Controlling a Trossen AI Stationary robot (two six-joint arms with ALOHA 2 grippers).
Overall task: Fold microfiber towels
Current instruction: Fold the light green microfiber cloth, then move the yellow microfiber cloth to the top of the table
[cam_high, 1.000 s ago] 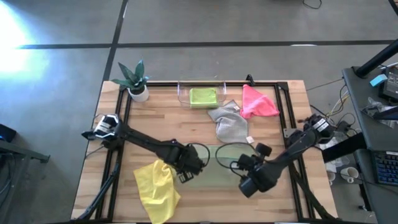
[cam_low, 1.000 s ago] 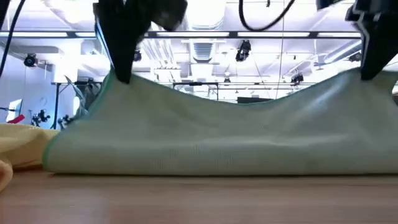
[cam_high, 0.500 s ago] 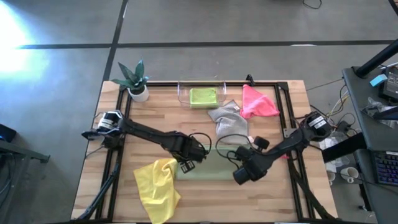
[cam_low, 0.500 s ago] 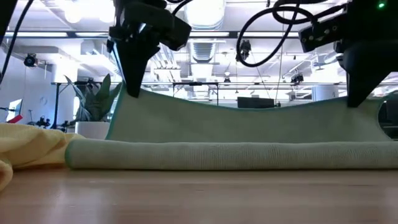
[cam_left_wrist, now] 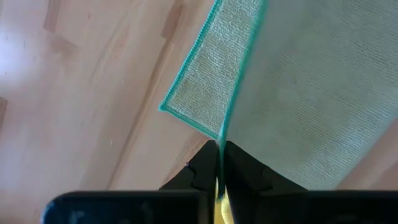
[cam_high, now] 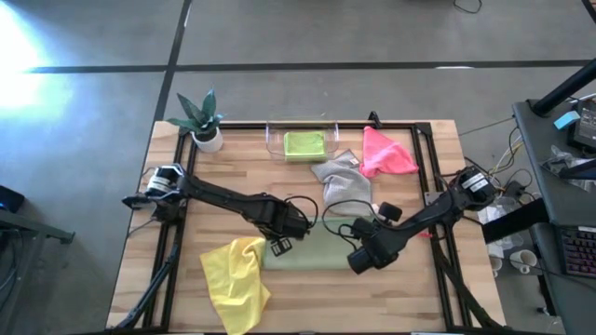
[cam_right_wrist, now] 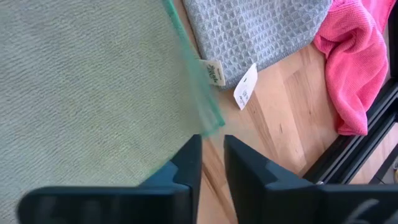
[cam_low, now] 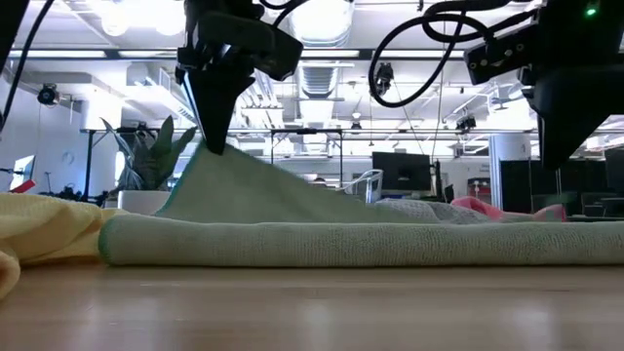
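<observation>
High view shows five towels on the table (cam_high: 419, 288): a lime one (cam_high: 304, 144) folded in the clear tray (cam_high: 276, 140), the sage one (cam_high: 317, 253) nearer the front folded once, and grey (cam_high: 345, 186), pink (cam_high: 385, 154) and yellow (cam_high: 233, 279) ones unfolded. Beside the sage towel, the left tool (cam_high: 291, 226) pinches one corner, while the right tool (cam_high: 366, 254) stands slightly parted, its corner slipping out.

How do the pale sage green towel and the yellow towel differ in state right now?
The pale sage green towel lies folded in a strip with one corner held up, while the yellow towel sits crumpled and unfolded. The left gripper pinches the sage towel's corner, with the right gripper open beside its other end; nothing touches the yellow towel. Both rest on the wooden table, side by side.
</observation>
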